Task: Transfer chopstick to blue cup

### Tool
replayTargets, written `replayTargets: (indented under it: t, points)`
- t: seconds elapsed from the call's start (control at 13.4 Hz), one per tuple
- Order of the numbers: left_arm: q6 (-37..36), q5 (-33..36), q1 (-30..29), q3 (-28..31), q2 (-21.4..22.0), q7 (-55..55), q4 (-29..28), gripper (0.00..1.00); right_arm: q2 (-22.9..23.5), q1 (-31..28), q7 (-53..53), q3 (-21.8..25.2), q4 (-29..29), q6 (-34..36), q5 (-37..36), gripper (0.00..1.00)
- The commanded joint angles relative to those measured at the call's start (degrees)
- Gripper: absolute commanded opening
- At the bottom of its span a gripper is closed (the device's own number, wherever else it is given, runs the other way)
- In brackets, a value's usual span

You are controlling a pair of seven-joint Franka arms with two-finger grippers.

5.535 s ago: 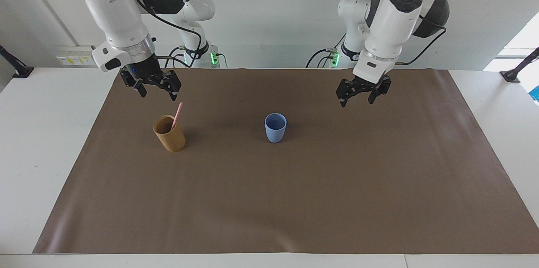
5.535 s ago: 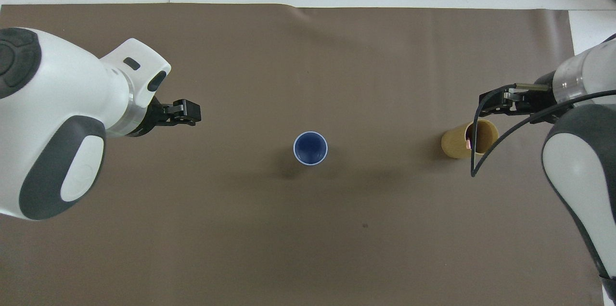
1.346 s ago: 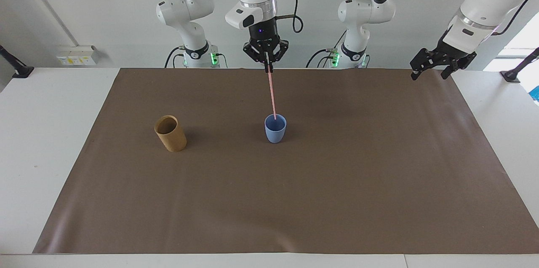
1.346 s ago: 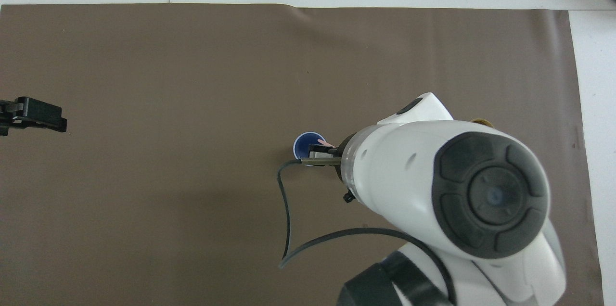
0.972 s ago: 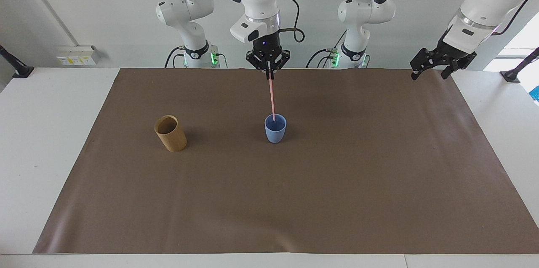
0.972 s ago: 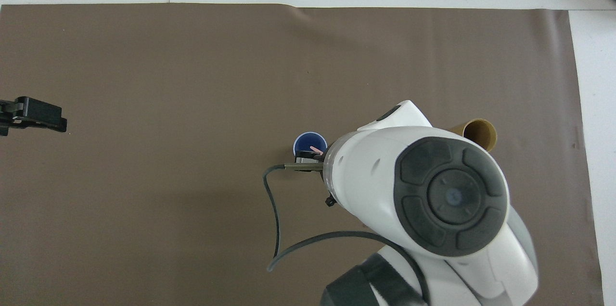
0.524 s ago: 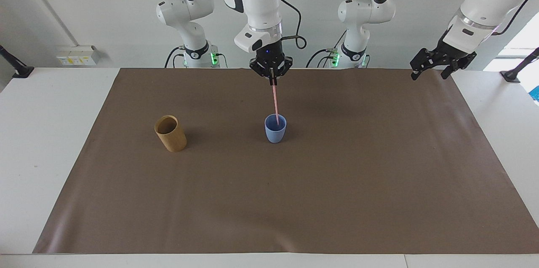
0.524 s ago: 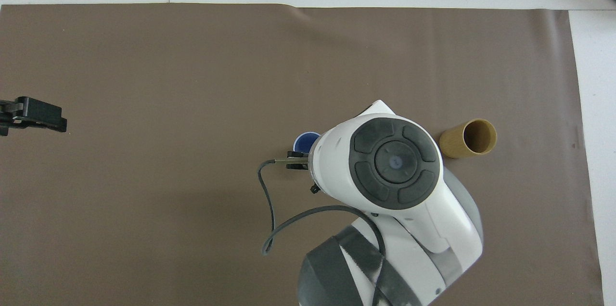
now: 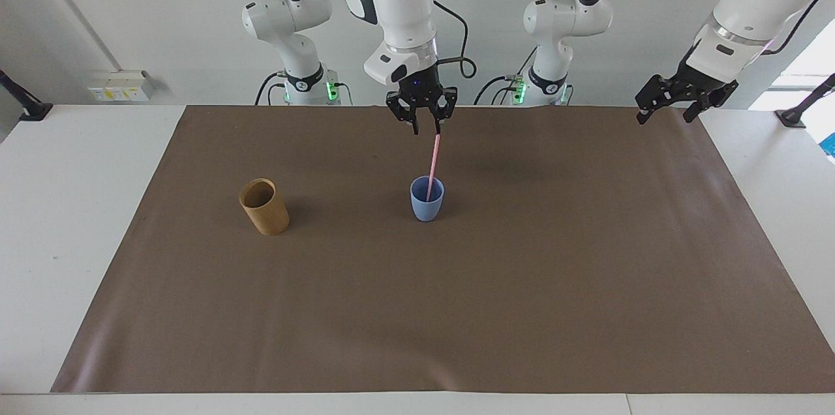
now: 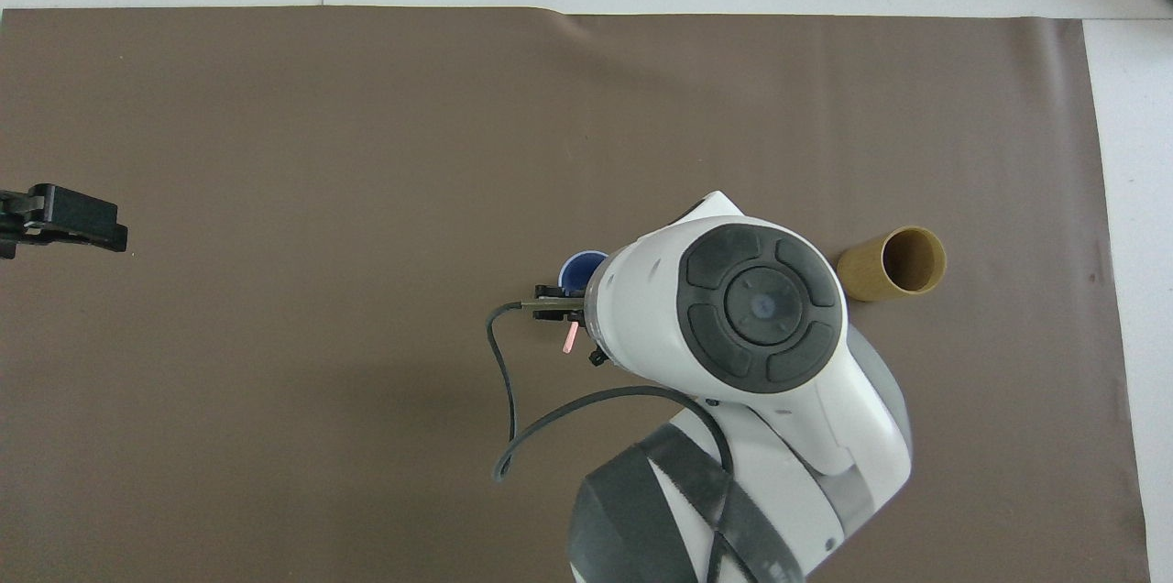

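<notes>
Surface: we record a white table (image 9: 78, 219) under a large brown matte sheet (image 9: 522, 310), which covers most of the top.
Room: we note a pale wall, a socket strip (image 9: 117, 85) at the wall, two white arm bases at the table's robot end.
Blue cup: a small light blue handleless cup (image 9: 426, 199), upright at mid-sheet.
Chopstick: a thin pale pink stick (image 9: 432, 166), lower end inside the blue cup, leaning toward 1 o'clock in the facing view.
Right gripper: black two-finger tool (image 9: 424, 120) over the blue cup, at 12 o'clock from it in the facing view; we see its fingers parted, the stick's top beside one fingertip, no clamp.
Left gripper: black two-finger tool (image 9: 672, 102), waiting over the sheet's edge at the left arm's end, fingers spread, holding nothing.
Brown cup: a tan cylindrical cup (image 9: 263, 207), at 9 o'clock from the blue cup in the facing view, well apart.
</notes>
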State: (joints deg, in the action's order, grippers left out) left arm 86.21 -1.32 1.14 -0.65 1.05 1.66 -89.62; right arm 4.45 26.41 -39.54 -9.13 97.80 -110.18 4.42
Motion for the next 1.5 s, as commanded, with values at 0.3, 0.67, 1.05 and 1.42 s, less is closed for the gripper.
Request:
replayTargets:
  t: [0.3,0.67,1.05,1.42]
  points:
    - [0.53,0.09,-0.78,-0.4,0.62,-0.52,-0.73,1.0,-3.12,-3.98,1.22,0.34,-0.42,3.03,1.73,1.0]
    - [0.53,0.09,-0.78,-0.4,0.62,-0.52,-0.73,1.0,-5.68,-9.35,2.8,1.04,-1.64,11.12,-0.29,1.0]
    - [0.53,0.09,-0.7,-0.4,0.62,-0.52,-0.73,1.0,-4.98,-13.39,4.55,1.04,-4.8,13.67,-3.1,1.0]
    - [0.53,0.09,-0.78,-0.4,0.62,-0.52,-0.73,1.0,-4.71,-17.79,11.94,1.13,-6.57,16.75,-5.74,1.0]
